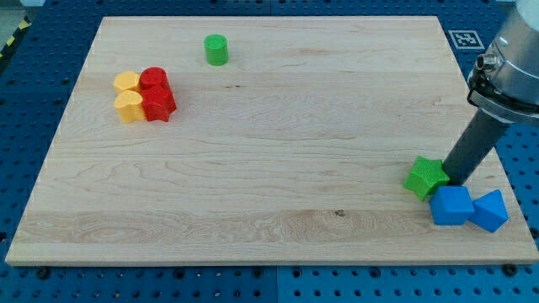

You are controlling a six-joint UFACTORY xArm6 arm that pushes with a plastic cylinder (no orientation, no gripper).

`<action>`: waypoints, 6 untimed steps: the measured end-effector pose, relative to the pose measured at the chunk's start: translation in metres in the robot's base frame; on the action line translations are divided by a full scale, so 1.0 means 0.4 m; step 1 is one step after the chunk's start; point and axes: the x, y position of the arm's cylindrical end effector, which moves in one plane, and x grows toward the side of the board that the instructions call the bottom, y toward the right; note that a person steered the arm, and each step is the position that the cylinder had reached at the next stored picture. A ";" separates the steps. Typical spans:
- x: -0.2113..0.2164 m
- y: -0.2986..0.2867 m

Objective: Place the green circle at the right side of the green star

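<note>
Your green circle stands upright as a short cylinder near the view's top, left of centre, on the pale wooden surface. Nothing touches it. The green star sits well apart from it, far over toward the view's lower right, so the circle lies to the star's upper left across most of the board.

Look at the star and you find my tip just beside it, on its right edge as the view shows it; whether the two actually touch you cannot tell from this angle. The dark rod rises from there up and to the view's right into the grey arm housing. There are no fingers on this arm, only the rod, so nothing is clamped or held.

Just below the star and the tip lie two blue blocks: a blue cube close under the star's lower right, and a blue angular block touching that cube's right side, near the board's edge.

At the view's upper left, below and left of the circle, you see a tight cluster: two yellow blocks on the left and two red blocks pressed against them on the right.
</note>
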 end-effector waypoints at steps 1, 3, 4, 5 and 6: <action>-0.129 -0.061; -0.444 -0.275; -0.605 -0.399; -0.733 -0.571; -0.795 -0.780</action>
